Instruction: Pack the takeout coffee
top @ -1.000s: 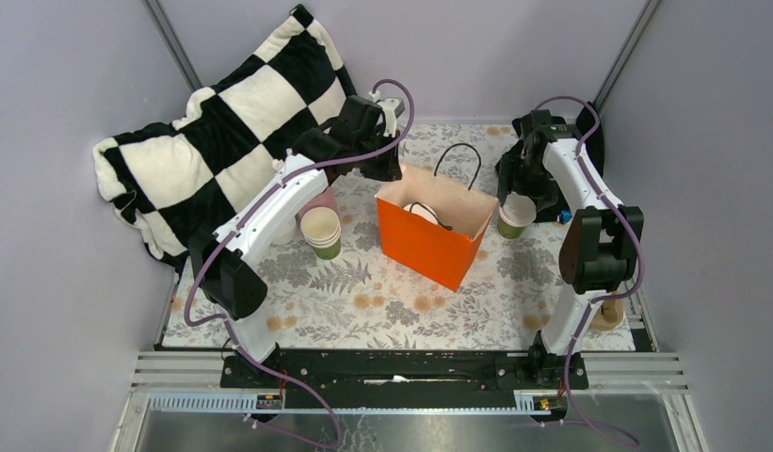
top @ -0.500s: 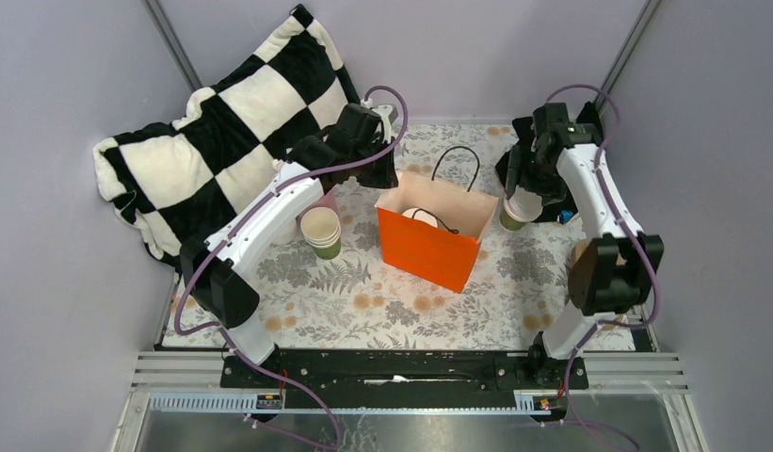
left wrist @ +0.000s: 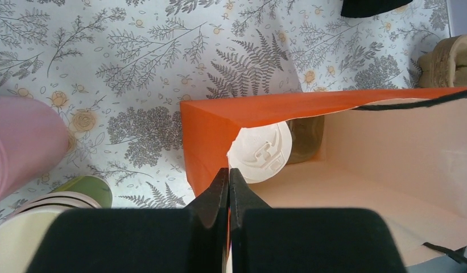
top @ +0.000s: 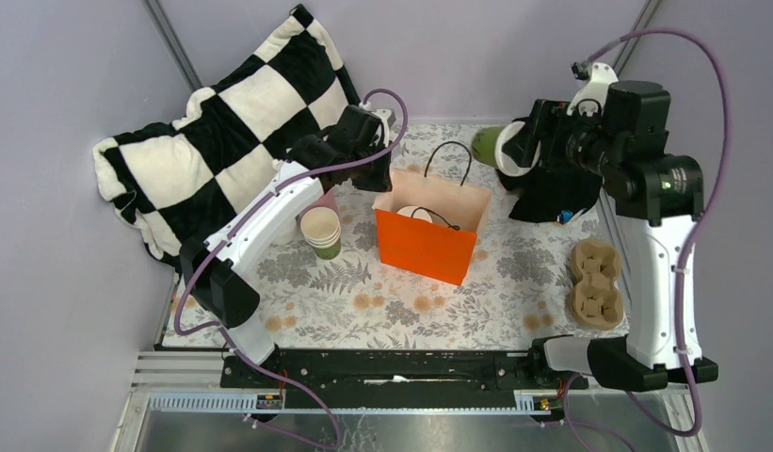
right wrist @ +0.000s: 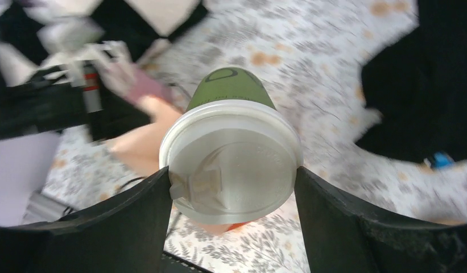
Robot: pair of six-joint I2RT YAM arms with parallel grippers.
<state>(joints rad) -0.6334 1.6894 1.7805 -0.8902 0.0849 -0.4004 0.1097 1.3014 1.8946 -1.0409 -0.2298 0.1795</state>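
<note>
One takeout coffee, a green cup [top: 489,143] with a white lid [right wrist: 234,165], hangs tilted in the air behind the right corner of the orange paper bag [top: 425,243]. My right gripper [top: 516,153] [right wrist: 232,183] is shut on it, one finger against each side of the lid. The other takeout coffee stands inside the bag, its white lid [left wrist: 260,152] [top: 415,214] facing up. My left gripper [left wrist: 228,172] [top: 380,179] is shut on the bag's orange rim [left wrist: 310,103] at its back left corner.
A stack of lidless green cups [top: 322,232] and a pink cup [top: 324,201] stand left of the bag. A cardboard cup carrier [top: 597,282] lies at the right. A checkered pillow [top: 222,122] fills the back left and a black object [top: 552,193] sits under the right wrist.
My right gripper closed on the cup standing right of the bag and lifted it up and back, tipping it sideways. The left gripper stayed pinched on the bag's rim.
</note>
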